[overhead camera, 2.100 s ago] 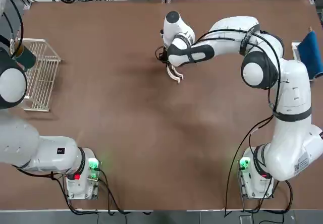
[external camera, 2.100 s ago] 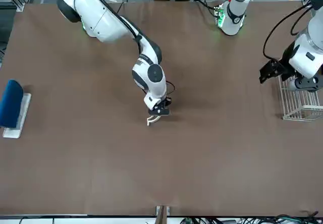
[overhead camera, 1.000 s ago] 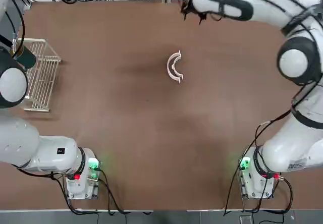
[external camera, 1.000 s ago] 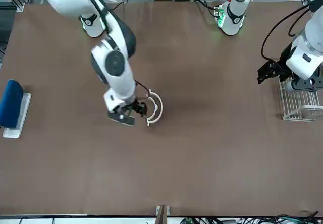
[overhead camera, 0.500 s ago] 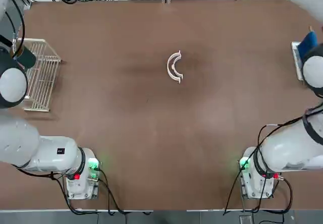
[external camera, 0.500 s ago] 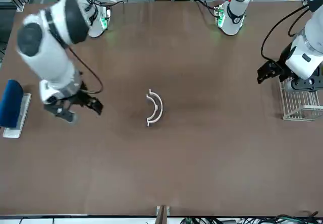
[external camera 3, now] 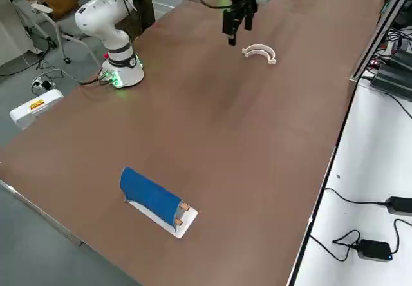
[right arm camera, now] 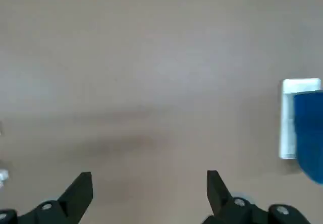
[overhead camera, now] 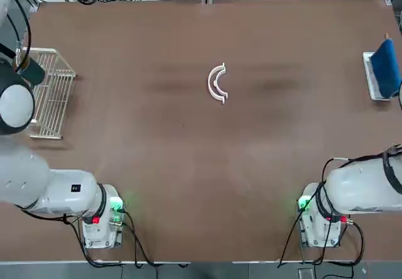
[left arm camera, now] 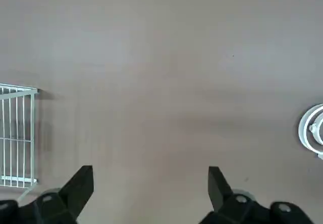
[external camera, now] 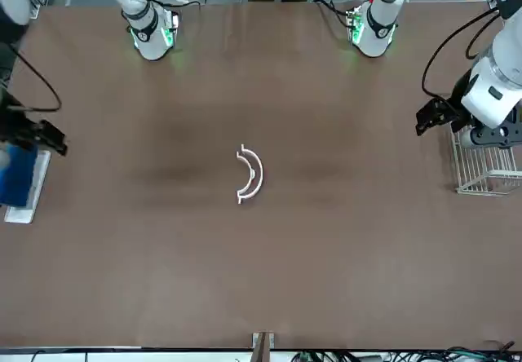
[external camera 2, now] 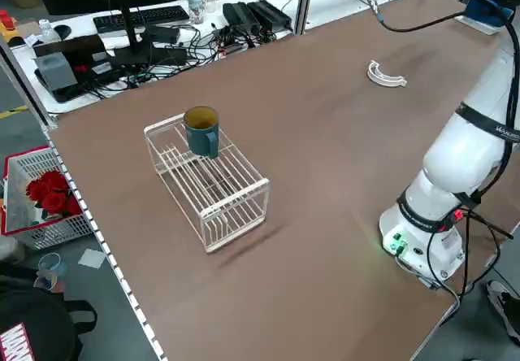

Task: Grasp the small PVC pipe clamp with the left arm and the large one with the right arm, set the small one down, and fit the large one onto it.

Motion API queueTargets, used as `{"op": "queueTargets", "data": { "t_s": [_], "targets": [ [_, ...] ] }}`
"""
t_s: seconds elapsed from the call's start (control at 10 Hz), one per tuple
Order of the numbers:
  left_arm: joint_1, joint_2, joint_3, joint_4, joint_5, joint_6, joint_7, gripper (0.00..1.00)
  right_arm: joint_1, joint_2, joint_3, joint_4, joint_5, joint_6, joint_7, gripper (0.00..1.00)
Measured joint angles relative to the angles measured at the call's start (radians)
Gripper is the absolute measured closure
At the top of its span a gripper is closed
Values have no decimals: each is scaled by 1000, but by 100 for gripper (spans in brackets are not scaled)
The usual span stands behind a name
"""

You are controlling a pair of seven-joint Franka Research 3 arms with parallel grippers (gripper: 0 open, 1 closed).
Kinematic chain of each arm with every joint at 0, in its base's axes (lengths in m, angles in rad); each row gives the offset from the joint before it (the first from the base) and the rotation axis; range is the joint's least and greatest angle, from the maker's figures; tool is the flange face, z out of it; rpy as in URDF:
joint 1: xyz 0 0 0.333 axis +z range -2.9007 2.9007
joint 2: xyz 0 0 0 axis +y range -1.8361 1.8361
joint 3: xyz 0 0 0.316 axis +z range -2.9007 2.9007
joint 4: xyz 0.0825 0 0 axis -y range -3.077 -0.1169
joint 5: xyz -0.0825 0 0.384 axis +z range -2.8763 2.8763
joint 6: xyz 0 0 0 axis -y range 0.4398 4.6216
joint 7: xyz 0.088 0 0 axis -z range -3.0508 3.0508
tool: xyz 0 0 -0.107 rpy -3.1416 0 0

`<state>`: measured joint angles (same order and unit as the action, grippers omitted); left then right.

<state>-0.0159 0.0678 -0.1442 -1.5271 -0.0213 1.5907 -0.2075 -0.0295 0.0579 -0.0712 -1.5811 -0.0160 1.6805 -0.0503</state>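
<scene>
— Where are the clamps?
— Mid-table [overhead camera: 125,134], the large clamp [overhead camera: 215,84] wrapped around the small clamp [overhead camera: 219,84].
— And the grippers?
— Well apart from them: right gripper [external camera: 37,136] by the blue roll [overhead camera: 384,71], left gripper [external camera: 436,116] beside the rack [overhead camera: 47,93], both spread, holding nothing.

The right gripper [external camera: 37,136], over the nested clamps two seconds ago, now hangs spread open at the table's three o'clock edge beside the blue block [overhead camera: 384,71], leaving the large one [overhead camera: 215,83] uncovered mid-table.
</scene>
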Motion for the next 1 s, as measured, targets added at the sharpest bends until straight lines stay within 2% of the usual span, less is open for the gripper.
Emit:
{"op": "queueTargets", "data": {
  "t_s": [0.1, 0.2, 1.0],
  "targets": [
    [0, 0, 0, 0, 0, 0, 11, 0, -1, -6, -34, -1, 2, -17, -54, 0],
    [1, 0, 1, 1, 0, 0, 16, 0, 0, -10, -42, -2, 3, -27, -69, 0],
    [3, 0, 2, 1, 0, 0, 20, 0, 13, -13, -39, -3, 4, -42, -71, 0]
  ]
}}
